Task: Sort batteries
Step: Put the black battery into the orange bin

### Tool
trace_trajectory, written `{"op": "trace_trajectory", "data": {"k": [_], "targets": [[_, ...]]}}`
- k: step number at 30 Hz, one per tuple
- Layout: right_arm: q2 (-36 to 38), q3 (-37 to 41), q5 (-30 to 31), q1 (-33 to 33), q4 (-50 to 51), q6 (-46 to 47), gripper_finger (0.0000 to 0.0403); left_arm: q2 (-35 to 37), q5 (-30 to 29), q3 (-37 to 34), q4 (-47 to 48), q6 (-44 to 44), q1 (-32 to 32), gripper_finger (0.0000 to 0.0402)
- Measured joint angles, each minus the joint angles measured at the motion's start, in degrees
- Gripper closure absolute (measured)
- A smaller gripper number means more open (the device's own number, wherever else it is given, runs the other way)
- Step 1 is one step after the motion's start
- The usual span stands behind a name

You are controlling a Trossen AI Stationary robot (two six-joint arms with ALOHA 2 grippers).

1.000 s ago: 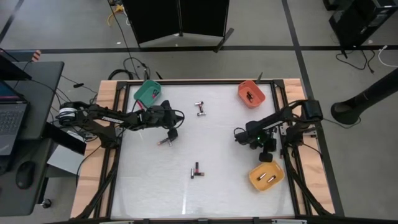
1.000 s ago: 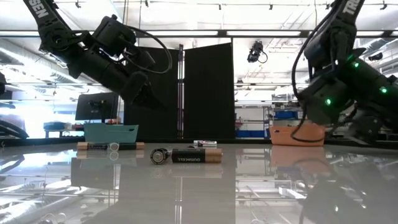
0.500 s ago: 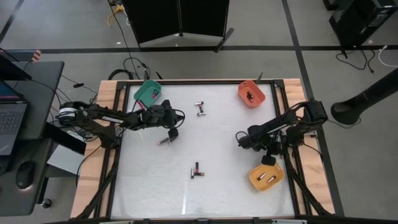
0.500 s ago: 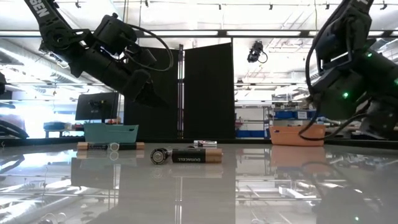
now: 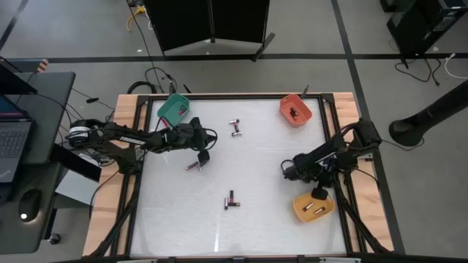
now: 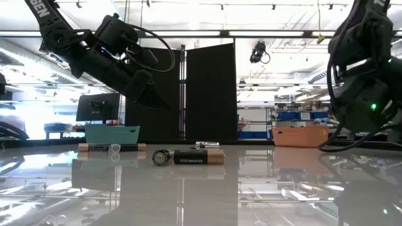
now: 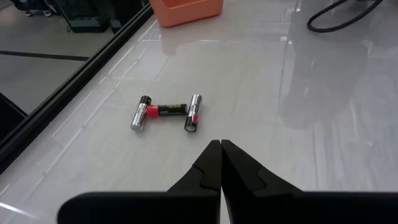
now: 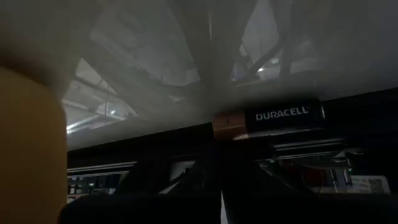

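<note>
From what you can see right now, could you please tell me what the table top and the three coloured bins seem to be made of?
The table top looks like a smooth, glossy white sheet, perhaps laminate or acrylic: the low view shows batteries mirrored in it. Its side rails look like pale, unpainted wood. The teal bin, orange-red bin and yellow bin look like matte moulded plastic, though I cannot be certain.

Laptop (image 5: 13,142) on desk, mouse (image 5: 28,205), black partition (image 5: 208,22)
</note>
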State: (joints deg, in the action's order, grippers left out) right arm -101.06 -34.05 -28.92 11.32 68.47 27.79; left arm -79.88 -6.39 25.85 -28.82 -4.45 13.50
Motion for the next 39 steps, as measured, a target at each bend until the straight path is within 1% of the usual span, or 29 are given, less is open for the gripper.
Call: {"op": "trace_trajectory", "data": {"k": [4,7,15,28,35,37,39], "targets": [[-1.91,0.07,-1.0,0.58,-2.77,-0.66,0.0396,0.01,-0.04,0.0,-0.01,0.0,0.0,0.0391],[-1.93,-0.91,-0.38,0.21,-5.01,-0.71,0.0396,0.0,-0.07,0.0,0.02,0.03,0.0,0.0391],[-1.94,-2.65,1.87,-0.17,-2.96,-0.72,0.0396,0.0,-0.08,-0.02,-0.02,0.13,0.0,0.0391],[-1.55,-9.65,7.83,-0.3,2.33,-0.75,0.0396,0.0,-0.07,-0.02,-0.01,0.07,0.0,0.0391],[-1.41,-15.44,14.28,-1.33,9.39,-1.01,0.0396,0.0,-0.07,-0.02,-0.01,0.04,0.0,0.0391],[-0.67,-15.79,16.52,-2.13,9.91,-1.25,0.0396,0.0,-0.07,-0.02,0.0,0.02,0.0,0.0391],[0.33,-15.19,17.26,-3.53,9.56,-1.5,0.0395,0.0,-0.07,-0.02,0.02,0.02,0.0,0.0391]]}}
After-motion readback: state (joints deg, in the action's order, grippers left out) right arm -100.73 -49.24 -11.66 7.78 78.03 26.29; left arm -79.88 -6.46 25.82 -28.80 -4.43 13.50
